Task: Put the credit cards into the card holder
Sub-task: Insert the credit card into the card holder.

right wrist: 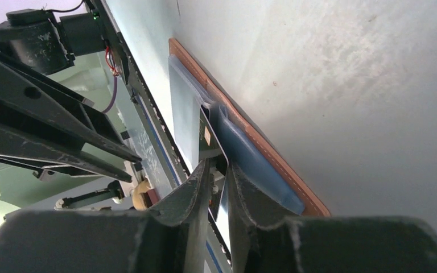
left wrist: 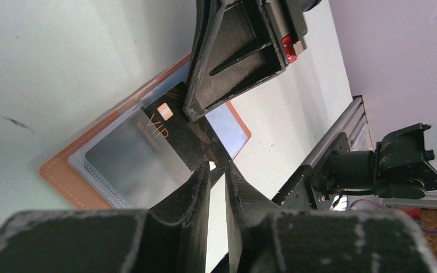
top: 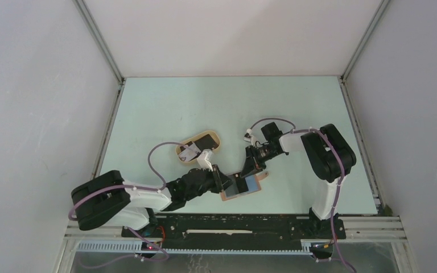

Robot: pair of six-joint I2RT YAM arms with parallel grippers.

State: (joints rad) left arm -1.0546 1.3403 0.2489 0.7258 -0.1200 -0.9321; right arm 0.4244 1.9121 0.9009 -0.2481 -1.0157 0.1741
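Note:
The card holder (top: 244, 186) lies open and flat near the table's front edge, reddish-brown outside (left wrist: 62, 170) with light blue pockets (right wrist: 250, 159). A black credit card (left wrist: 176, 128) marked VIP sits partly inside a pocket, sticking out at an angle (right wrist: 207, 139). My left gripper (top: 227, 183) is raised above the card holder's left part, clear of the card, jaws a narrow gap apart (left wrist: 217, 168). My right gripper (top: 249, 170) straddles the card's edge with a slim gap either side (right wrist: 221, 168). Neither grips the card firmly.
A tan oval tray (top: 219, 141) behind the card holder carries a black card (top: 203, 140) and a pale card (top: 188, 152). The metal rail (top: 233, 224) runs along the table's near edge, close to the card holder. White walls enclose the table.

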